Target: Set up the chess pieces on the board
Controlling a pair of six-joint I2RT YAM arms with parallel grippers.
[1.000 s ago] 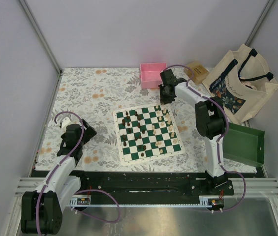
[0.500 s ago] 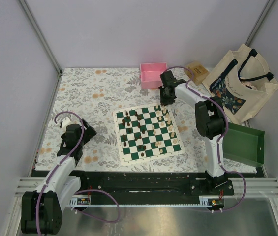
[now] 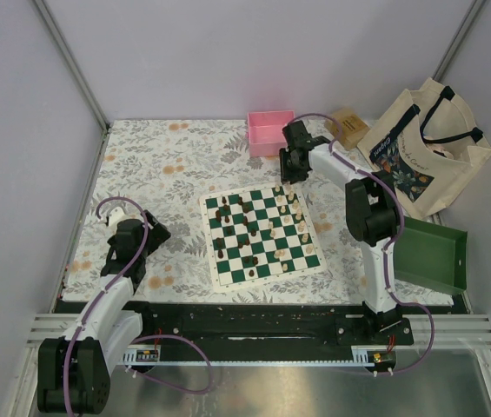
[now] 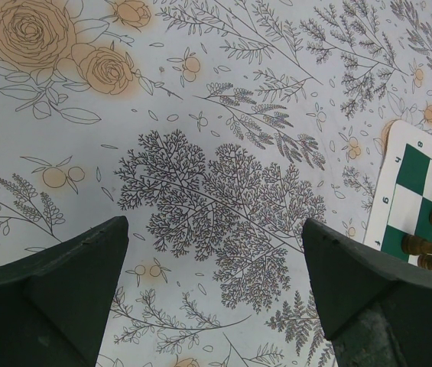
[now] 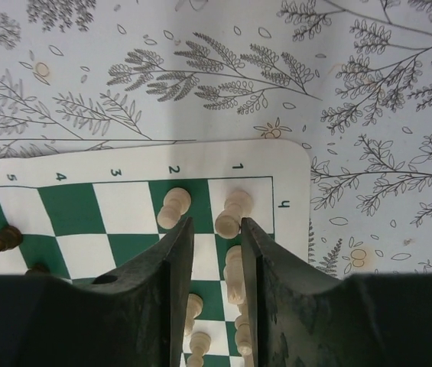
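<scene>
Over the far right corner of the board (image 5: 70, 206), the right gripper (image 5: 216, 228) is held with jaws narrowly apart; cream chess pieces (image 5: 229, 214) are seen upright beneath, unclamped. Left gripper (image 4: 214, 225): jaws wide apart, held over the floral tablecloth (image 4: 223, 99) beside the board's edge.

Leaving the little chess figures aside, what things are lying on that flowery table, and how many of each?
Chess board: 1
Pink tray: 1
Green tray: 1
Tote bag: 1
Brown packet: 1
Total: 5
</scene>
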